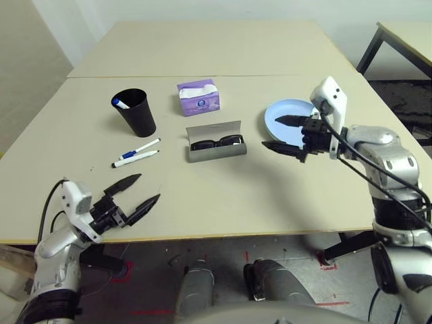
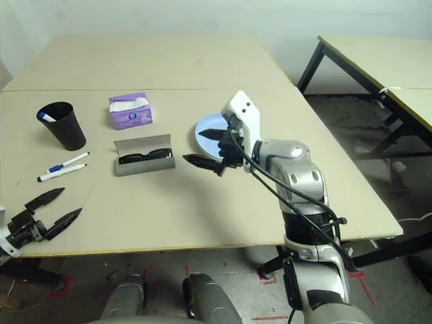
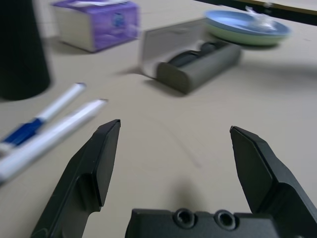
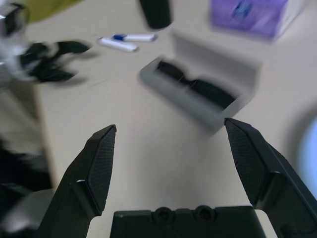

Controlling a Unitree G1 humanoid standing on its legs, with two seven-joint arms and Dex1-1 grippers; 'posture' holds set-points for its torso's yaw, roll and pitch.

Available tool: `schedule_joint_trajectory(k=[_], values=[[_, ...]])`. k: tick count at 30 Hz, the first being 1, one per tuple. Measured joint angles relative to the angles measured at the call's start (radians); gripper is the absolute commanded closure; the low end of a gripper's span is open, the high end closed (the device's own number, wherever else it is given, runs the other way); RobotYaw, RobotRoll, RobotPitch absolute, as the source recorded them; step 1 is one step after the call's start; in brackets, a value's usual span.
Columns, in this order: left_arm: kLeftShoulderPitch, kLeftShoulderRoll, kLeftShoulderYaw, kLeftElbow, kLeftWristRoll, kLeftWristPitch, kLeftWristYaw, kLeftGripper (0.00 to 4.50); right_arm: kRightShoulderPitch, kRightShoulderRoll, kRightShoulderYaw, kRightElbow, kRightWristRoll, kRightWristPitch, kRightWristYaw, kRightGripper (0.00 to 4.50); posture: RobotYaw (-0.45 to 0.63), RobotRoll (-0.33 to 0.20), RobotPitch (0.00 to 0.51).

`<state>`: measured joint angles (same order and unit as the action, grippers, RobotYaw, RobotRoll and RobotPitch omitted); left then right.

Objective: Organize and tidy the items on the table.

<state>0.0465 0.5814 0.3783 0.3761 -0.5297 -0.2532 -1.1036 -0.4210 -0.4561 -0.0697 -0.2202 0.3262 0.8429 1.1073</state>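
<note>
Two white markers (image 1: pixel 140 147) (image 1: pixel 133 159) lie side by side on the table (image 1: pixel 223 196), left of centre. A grey glasses case (image 1: pixel 214 149) stands open in the middle with black sunglasses (image 1: pixel 216 142) inside. To its right sits a light-blue plate (image 1: pixel 287 108), which in the left wrist view rests on a pale-green plate (image 3: pixel 247 38). My right gripper (image 1: pixel 271 132) hovers open over the plate's near edge, pointing toward the case. My left gripper (image 1: pixel 148 187) is open and empty near the table's front-left edge, short of the markers (image 3: pixel 54 126).
A black cup (image 1: pixel 136 113) holding a blue-capped marker (image 1: pixel 121 103) stands at the left, behind the two markers. A purple tissue box (image 1: pixel 198 96) sits behind the case. A seam (image 1: pixel 202 76) crosses the tabletop farther back. A second table (image 1: pixel 405 34) with black legs stands at the far right.
</note>
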Motion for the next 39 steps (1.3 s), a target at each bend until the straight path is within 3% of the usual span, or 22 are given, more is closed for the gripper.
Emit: schedule_joint_trajectory(k=[3, 6, 8, 18, 29, 39], values=[[-0.035, 0.0, 0.001, 0.001, 0.019, 0.005, 0.051, 0.0, 0.085, 0.004, -0.012, 0.001, 0.042, -0.135, 0.009, 0.04, 0.02, 0.0, 0.14], [-0.078, 0.001, -0.001, 0.005, 0.04, 0.009, 0.098, 0.6, 0.149, 0.062, -0.075, 0.01, 0.13, -0.228, 0.01, 0.0, 0.01, 0.0, 0.14], [-0.109, 0.0, -0.007, 0.005, 0.06, 0.017, 0.126, 1.19, 0.179, 0.124, -0.115, 0.028, 0.215, -0.257, 0.009, 0.0, 0.01, 0.0, 0.138], [-0.308, -0.011, -0.119, 0.001, 0.151, 0.104, 0.225, 4.49, 0.319, 0.035, -0.025, 0.073, 0.224, -0.48, 0.151, 0.0, -0.03, 0.0, 0.125], [-0.435, -0.07, -0.183, -0.002, 0.198, 0.186, 0.334, 4.49, 0.369, 0.006, 0.018, 0.124, 0.221, -0.66, 0.221, 0.0, -0.06, 0.0, 0.112], [-0.5, -0.074, -0.184, 0.009, 0.217, 0.233, 0.399, 4.49, 0.319, -0.006, 0.01, 0.279, 0.175, -0.888, 0.216, 0.0, -0.07, 0.0, 0.104]])
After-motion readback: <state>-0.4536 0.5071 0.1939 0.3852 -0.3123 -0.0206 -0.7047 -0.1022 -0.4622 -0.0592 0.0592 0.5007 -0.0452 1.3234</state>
